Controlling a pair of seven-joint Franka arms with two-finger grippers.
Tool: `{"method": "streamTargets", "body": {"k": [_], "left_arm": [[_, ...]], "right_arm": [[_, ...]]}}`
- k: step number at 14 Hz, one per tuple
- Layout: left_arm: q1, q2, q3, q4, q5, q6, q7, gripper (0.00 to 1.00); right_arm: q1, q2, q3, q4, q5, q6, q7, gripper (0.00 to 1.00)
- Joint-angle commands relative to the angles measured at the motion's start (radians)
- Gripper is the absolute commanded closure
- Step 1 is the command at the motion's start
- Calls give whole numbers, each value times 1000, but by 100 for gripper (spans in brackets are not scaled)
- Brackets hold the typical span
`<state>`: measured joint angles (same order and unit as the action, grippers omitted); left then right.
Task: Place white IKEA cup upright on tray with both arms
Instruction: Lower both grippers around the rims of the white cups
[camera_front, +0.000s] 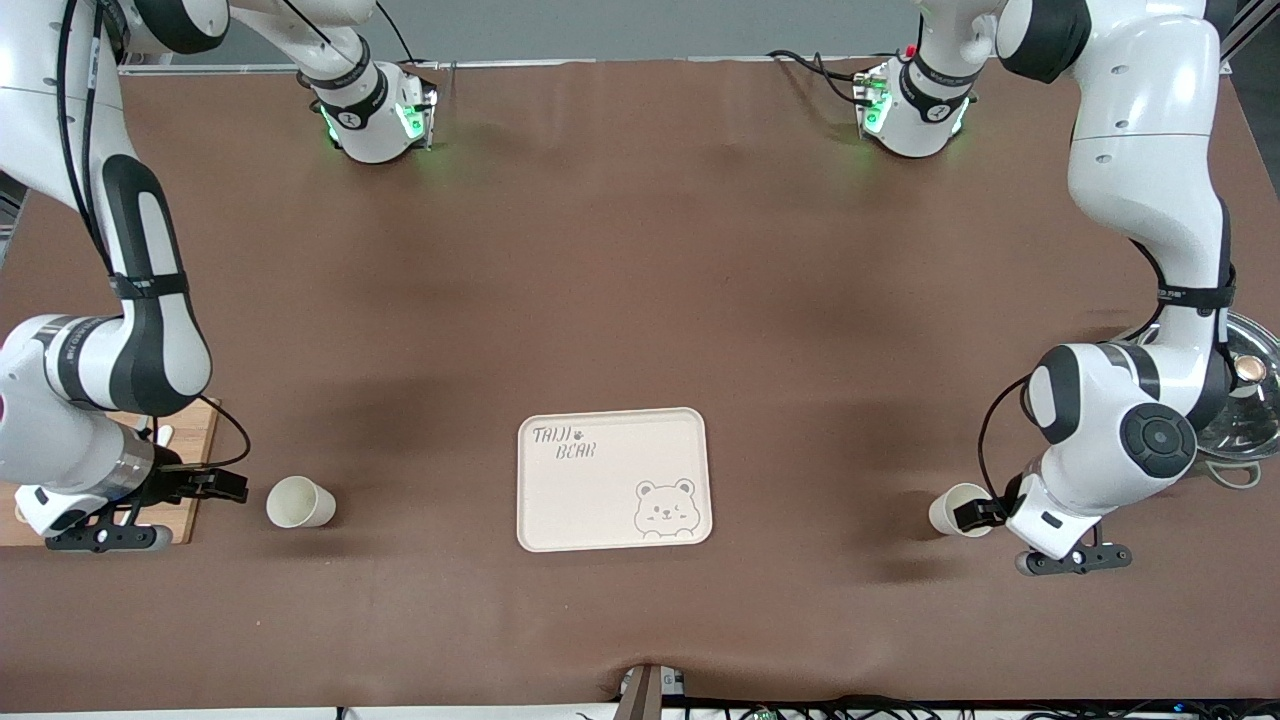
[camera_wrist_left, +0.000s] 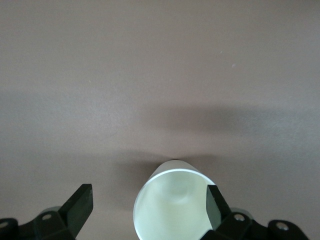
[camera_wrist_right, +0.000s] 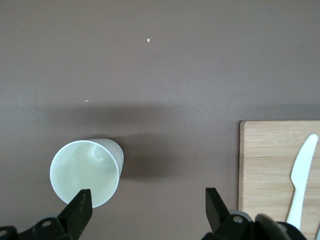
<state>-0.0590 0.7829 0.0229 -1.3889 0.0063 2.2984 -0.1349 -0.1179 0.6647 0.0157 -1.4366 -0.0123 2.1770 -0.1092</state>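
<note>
Brown tabletop (camera_front: 640, 250) carries everything, and nothing is placed yet. Nearest the front camera, the tray (camera_front: 613, 479) lies bare. One white cup (camera_front: 300, 502) stands toward the right arm's end, just beside the right gripper (camera_front: 215, 486), jaws wide, empty. Another cup (camera_front: 958, 509) stands at the left gripper (camera_wrist_left: 150, 207), jaws wide above its rim, not closed. Both grasps remain.
</note>
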Motion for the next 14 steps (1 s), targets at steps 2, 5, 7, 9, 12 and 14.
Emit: {"method": "streamTargets", "body": {"k": [2,5,7,9,12,14], "left_arm": [[-2,4,5,-42,-9,42,17,0],[1,1,3,-70,-11,78,12,0],[2,1,3,-70,-17,78,11,27],[2,1,3,-70,-20,78,9,50],[2,-2,3,-70,-22,78,9,76],[1,-2,3,-70,-22,78,8,88]], "right_arm": [[0,50,6,28,14,44,-4,0],[0,62,6,28,14,47,-4,0],[0,76,6,30,14,72,-3,0],[0,104,6,28,17,119,-1,0],[1,118,7,27,17,135,-3,0],[4,133,9,27,17,141,-3,0]]}}
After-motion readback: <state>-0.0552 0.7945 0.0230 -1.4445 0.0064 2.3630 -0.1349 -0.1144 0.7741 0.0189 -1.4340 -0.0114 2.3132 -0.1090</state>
